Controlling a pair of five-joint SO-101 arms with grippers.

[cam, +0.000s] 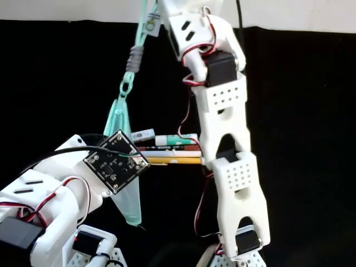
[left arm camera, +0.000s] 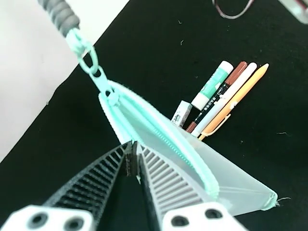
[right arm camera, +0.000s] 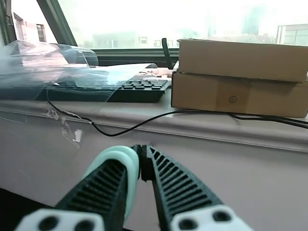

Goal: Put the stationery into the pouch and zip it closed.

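Observation:
A mint-green pouch lies stretched over the black mat, its zipper running along the top edge. My left gripper is shut on the pouch's rim near the zipper. The pouch's strap, with a grey bead and a clip, runs toward the far edge. There my right gripper is shut on the mint strap. Several pens, a glue stick and an eraser, the stationery, lie side by side on the mat right beside the pouch, partly under the right arm.
The black mat ends at a white surface along the far side. Red and black cables hang along the right arm. In the right wrist view, cardboard boxes and a keyboard sit on a sill beyond the table.

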